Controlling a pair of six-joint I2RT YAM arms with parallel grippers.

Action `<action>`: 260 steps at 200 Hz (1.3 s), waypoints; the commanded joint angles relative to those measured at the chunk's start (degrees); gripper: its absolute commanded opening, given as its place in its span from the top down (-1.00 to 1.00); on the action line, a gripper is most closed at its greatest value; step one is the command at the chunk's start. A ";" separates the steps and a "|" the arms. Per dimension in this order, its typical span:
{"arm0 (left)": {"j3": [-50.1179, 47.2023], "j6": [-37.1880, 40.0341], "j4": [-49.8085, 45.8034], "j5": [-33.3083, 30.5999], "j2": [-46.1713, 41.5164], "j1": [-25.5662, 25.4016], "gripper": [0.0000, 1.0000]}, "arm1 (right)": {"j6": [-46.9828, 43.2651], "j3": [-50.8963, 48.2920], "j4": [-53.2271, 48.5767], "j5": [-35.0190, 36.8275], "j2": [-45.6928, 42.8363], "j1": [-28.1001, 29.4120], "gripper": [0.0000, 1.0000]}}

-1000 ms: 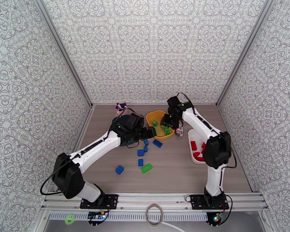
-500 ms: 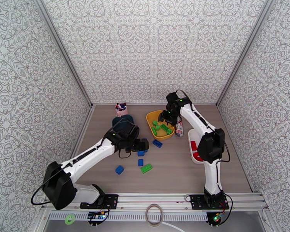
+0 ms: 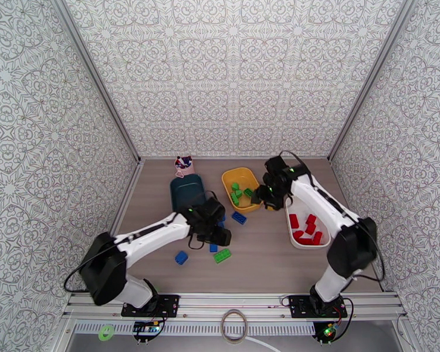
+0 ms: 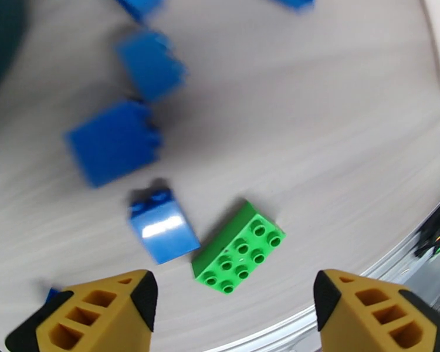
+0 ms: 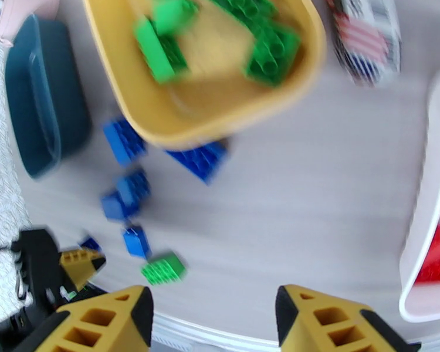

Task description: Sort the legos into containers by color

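Left gripper (image 3: 220, 236) hangs low over the loose bricks in the middle of the top view. Its jaws are apart with nothing between them. Its wrist view has the one stray green lego (image 4: 237, 253) lying flat on the wood right ahead of the fingers, and a small blue lego (image 4: 163, 227) just beside it. Right gripper (image 3: 266, 198) is at the right edge of the yellow bin (image 3: 242, 176), also spread wide and carrying nothing.

Progress-wise it looks past halfway. Green legos (image 3: 239, 193) sit in the yellow bin, and red legos (image 3: 305, 229) are piled in the white bin (image 3: 307, 245) at centre right. The dark teal bin (image 3: 185, 192), up and left of the loose pile, looks empty as far as anyone can tell from here. What's left out is that single green brick plus a handful of blue legos (image 3: 181, 257) scattered on the table, so the whole blue batch seems not yet started.
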 commanded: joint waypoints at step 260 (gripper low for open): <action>4.61 0.14 -3.88 -7.78 8.89 -10.23 0.35 | 7.33 -22.49 7.23 -1.98 -15.79 0.16 -0.06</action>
